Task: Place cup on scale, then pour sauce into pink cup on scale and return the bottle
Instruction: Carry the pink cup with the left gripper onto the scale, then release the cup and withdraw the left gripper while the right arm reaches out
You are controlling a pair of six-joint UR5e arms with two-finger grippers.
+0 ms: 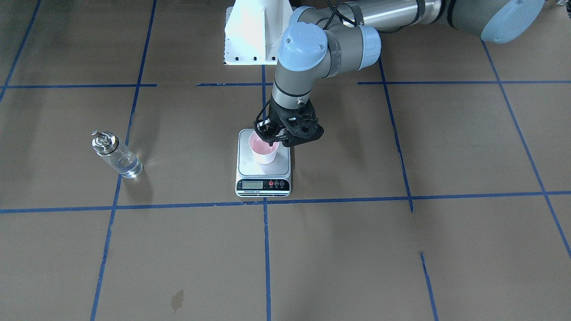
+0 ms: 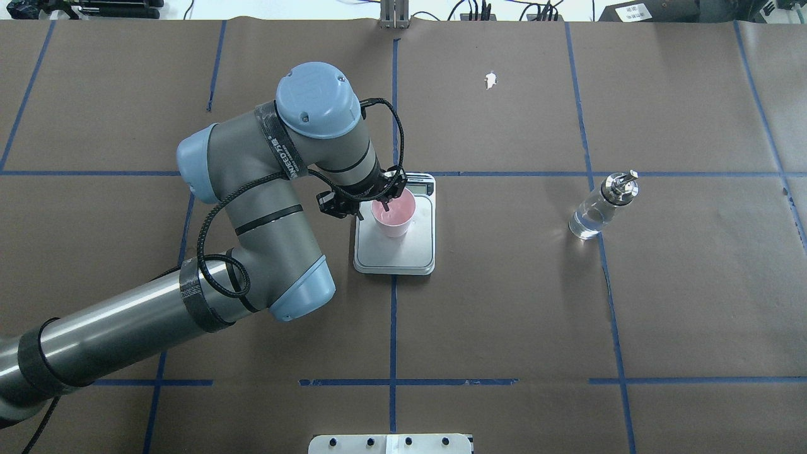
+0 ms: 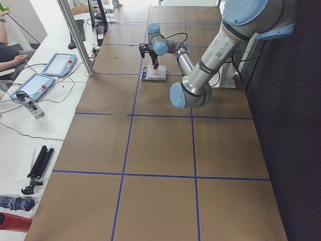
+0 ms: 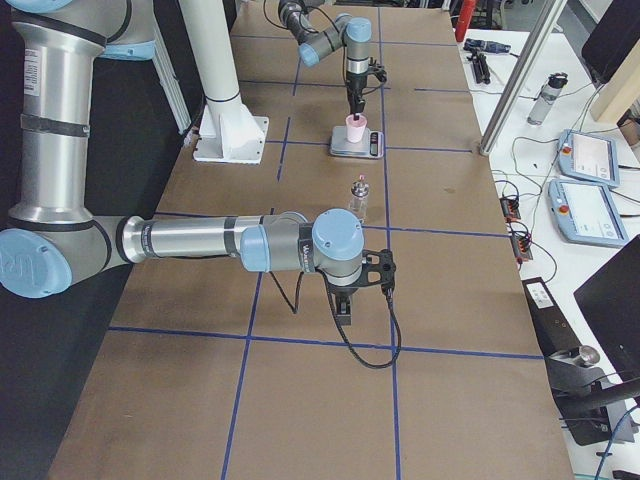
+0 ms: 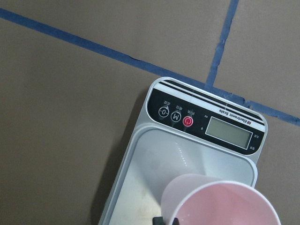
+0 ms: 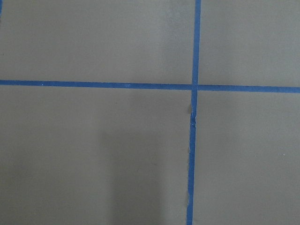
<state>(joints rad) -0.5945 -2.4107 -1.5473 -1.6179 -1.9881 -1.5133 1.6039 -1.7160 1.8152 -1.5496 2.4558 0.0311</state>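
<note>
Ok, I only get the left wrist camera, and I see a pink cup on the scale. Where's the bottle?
Observer: The bottle stands upright on the table, apart from the scale, on the robot's right side.
Operator: Is the other arm holding it?
Observer: No. The right gripper hangs over the table, apart from the bottle.
Operator: So who has my cup?
Observer: The left gripper straddles the rim of the cup, one finger inside and one outside. It's not pinching, but I can't tell whether it's opening.
</note>
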